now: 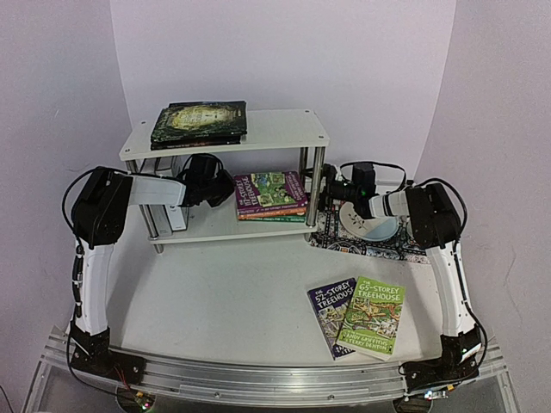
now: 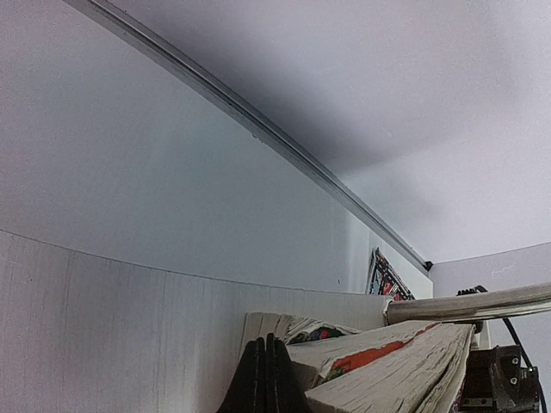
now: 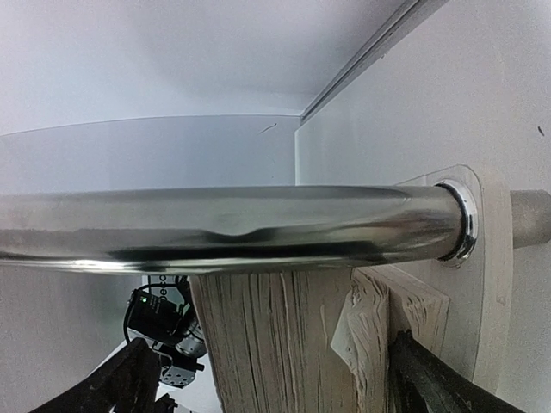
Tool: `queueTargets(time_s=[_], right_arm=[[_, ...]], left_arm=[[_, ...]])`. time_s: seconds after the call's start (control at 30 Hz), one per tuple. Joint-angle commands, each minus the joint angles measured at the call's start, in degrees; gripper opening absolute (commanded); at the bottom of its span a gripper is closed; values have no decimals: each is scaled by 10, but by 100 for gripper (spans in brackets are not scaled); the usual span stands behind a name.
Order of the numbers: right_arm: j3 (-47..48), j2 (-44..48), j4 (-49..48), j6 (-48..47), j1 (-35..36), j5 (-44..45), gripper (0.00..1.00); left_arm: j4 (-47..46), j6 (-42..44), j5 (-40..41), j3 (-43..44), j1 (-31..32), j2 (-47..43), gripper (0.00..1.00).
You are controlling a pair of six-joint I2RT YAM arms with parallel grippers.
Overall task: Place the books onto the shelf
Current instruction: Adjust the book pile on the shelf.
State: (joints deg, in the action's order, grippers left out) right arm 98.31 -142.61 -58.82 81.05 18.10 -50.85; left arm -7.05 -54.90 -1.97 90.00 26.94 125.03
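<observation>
Several stacked books (image 3: 267, 344) between right fingers (image 3: 430, 383)

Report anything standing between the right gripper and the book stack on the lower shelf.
The shelf's chrome post crosses just in front of the book stack; the open right gripper reaches alongside it.

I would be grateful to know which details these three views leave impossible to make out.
Top view: the count of dark books on the shelf; too small, stacked flush.
Left wrist: covers of the lower stack; only page edges and strips of cover show, cut by the bottom edge.
Right wrist: where that stack ends; the chrome post crosses in front.
</observation>
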Motion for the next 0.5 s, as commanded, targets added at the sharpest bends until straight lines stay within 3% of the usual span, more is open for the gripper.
queueTargets(time_s=[0.0, 0.47], right_arm=[[25, -11, -24, 8, 17, -32, 92], [18, 0, -19, 5, 18, -39, 91]], left_arm=[[-18, 4, -37, 18, 8, -9, 0], [-18, -6, -27, -4, 21, -32, 0]])
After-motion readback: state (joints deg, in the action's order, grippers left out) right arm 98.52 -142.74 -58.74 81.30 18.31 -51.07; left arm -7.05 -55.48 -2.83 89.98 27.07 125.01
